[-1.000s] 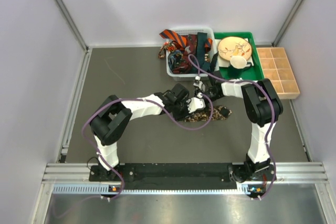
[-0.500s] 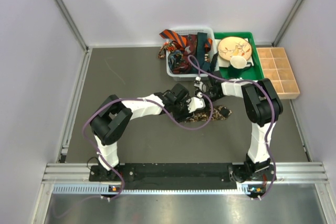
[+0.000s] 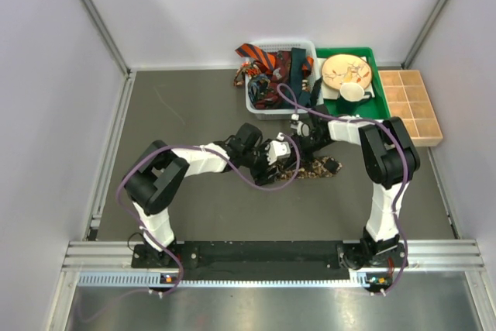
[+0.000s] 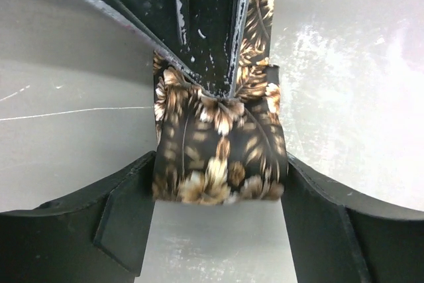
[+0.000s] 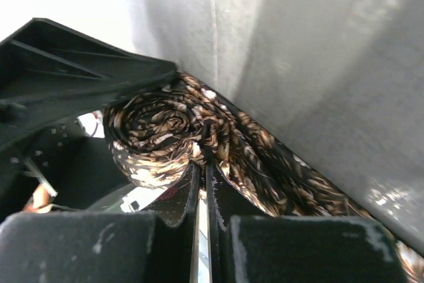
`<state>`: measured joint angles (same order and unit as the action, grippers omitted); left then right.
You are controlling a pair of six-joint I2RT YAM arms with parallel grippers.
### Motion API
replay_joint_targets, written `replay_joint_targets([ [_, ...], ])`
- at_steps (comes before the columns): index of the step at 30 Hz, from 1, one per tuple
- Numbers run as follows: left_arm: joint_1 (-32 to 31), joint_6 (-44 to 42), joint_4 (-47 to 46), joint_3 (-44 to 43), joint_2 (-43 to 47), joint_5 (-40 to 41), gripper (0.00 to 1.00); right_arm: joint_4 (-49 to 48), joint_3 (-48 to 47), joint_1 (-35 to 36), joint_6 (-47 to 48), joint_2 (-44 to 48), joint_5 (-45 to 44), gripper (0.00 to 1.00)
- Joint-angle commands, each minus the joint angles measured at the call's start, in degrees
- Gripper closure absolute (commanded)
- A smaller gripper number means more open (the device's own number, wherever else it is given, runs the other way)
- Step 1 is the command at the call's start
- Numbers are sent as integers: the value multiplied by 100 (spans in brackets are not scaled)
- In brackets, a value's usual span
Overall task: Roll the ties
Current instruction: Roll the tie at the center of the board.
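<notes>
A brown-black speckled tie [image 3: 316, 167] lies on the grey table, partly wound into a roll [image 4: 218, 157]. My left gripper [image 4: 220, 164] is open, its fingers [image 4: 126, 217] flanking the two ends of the roll. My right gripper [image 5: 202, 164] is shut, and its tips pinch the fabric at the roll [image 5: 162, 130]. The unrolled tail [image 5: 298, 183] trails away toward the right. In the top view the left gripper [image 3: 277, 153] and the right gripper [image 3: 297, 145] meet at the table's middle. Other ties [image 3: 271, 63], orange-black striped, dark red and dark teal, spill from the basket.
The white mesh basket [image 3: 256, 105] stands at the back centre. Right of it a green tray [image 3: 381, 106] holds a wooden bowl [image 3: 346, 70] and a white cup [image 3: 353, 92]. A wooden compartment box [image 3: 411, 106] sits at the far right. White walls enclose the table.
My left gripper has opened wider and its wrist has turned, with the arm shifted slightly left. The right gripper has stayed shut on the tie.
</notes>
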<state>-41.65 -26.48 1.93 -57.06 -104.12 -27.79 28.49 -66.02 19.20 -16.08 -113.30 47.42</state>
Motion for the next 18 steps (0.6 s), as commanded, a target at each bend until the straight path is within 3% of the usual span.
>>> replay_joint_targets([
  [1,157,240,-1080,317,287,-980,24,25,63,-57,26,36,-1208,100],
  [10,166,802,-3047,713,-73,-1519,24,130,28,-57,-27,158,-1692,100],
  [18,17,1022,-3612,617,-618,-1247,31,166,72,-48,-36,185,-2069,100],
])
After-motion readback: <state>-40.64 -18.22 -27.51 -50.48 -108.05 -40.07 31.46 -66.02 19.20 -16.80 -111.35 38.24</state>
